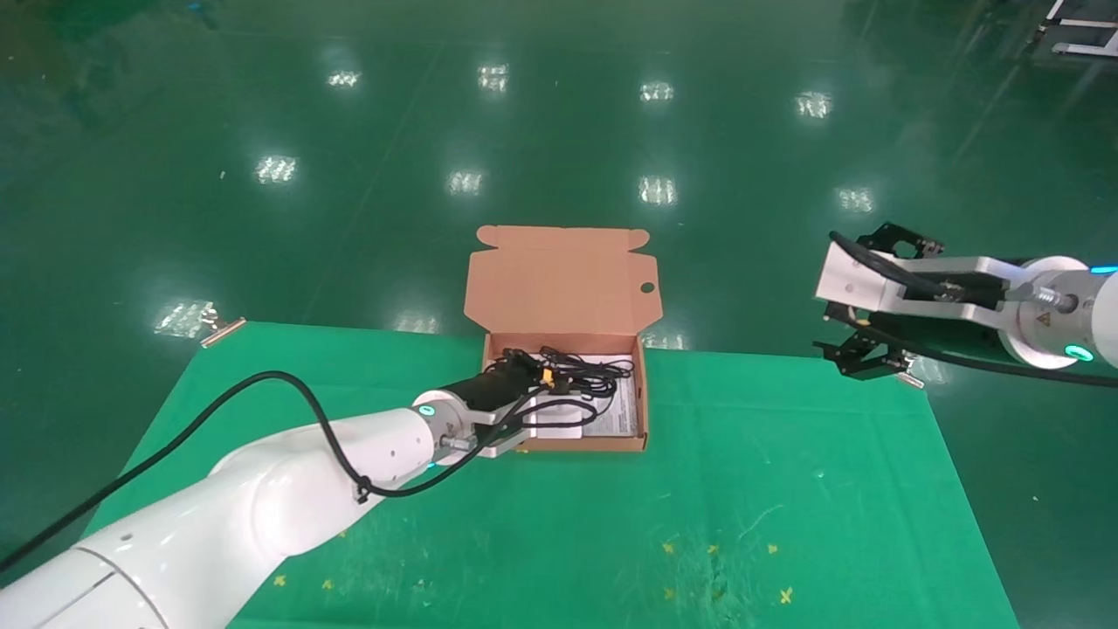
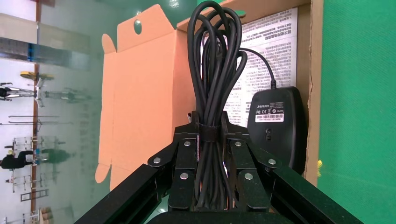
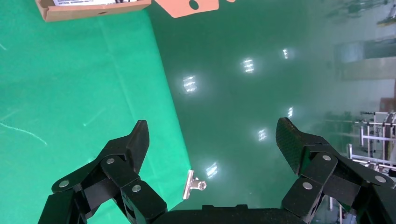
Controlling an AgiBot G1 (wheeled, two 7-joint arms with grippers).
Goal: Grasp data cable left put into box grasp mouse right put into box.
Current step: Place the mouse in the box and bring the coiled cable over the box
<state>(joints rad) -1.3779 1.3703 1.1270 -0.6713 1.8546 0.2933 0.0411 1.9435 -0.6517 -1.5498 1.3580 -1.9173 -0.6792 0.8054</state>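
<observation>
My left gripper [image 1: 531, 384] reaches over the open orange-brown box [image 1: 645, 397]. In the left wrist view it [image 2: 208, 123] is shut on the data cable [image 2: 215, 70], a long black looped bundle held by its strap band above the box's white printed sheet [image 2: 275, 42]. The black mouse [image 2: 276, 130] lies in the box with its labelled underside up, beside the cable, its thin cord [image 2: 261, 60] curving away. In the head view the mouse is hidden behind my left gripper. My right gripper [image 1: 852, 297] is open and empty, raised off the table's right edge.
The box's flap lid [image 1: 559, 279] lies folded open at the back. Green cloth [image 1: 742, 507] covers the table, held by metal clips [image 1: 223, 330] at its far corners; one clip [image 3: 192, 184] shows below my right gripper [image 3: 212, 126]. Shiny green floor lies beyond.
</observation>
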